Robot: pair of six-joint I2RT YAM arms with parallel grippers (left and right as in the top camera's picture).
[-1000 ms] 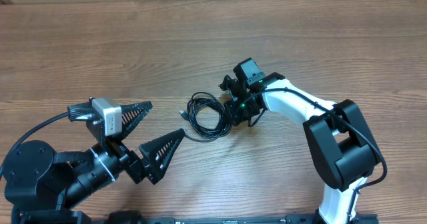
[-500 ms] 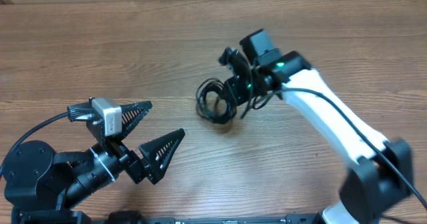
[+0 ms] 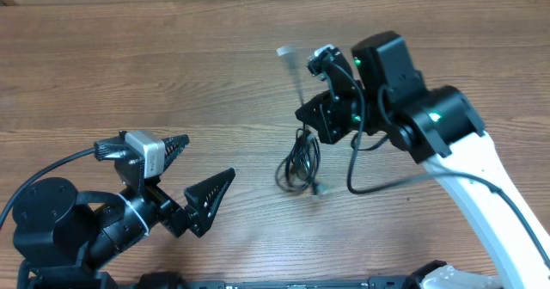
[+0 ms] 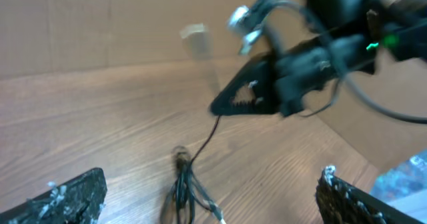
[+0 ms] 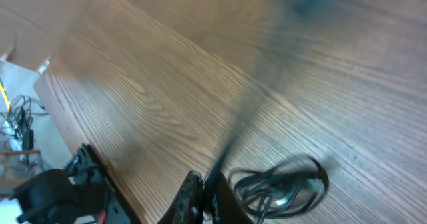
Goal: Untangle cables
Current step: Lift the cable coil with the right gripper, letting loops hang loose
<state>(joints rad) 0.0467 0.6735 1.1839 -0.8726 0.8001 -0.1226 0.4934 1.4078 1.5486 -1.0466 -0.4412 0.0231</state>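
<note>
Gripping the cables (image 3: 301, 160) in my clamped right end effector (image 3: 302, 115), bundle dangling; left end effector (image 3: 209, 156) gapes wide, empty.

Left gripper (image 3: 210, 156) low, spread wide; right gripper (image 3: 302, 115) raised, pinched closed.

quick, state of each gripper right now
Left gripper: open, holding nothing.
Right gripper: closed on the cables, which hang below it.

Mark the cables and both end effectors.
cables (image 3: 301, 162), overhead view, middle of the looped bundle.
right end effector (image 3: 301, 115), overhead view, between its closed fingertips.
left end effector (image 3: 210, 155), overhead view, gap between its spread fingertips.
</note>
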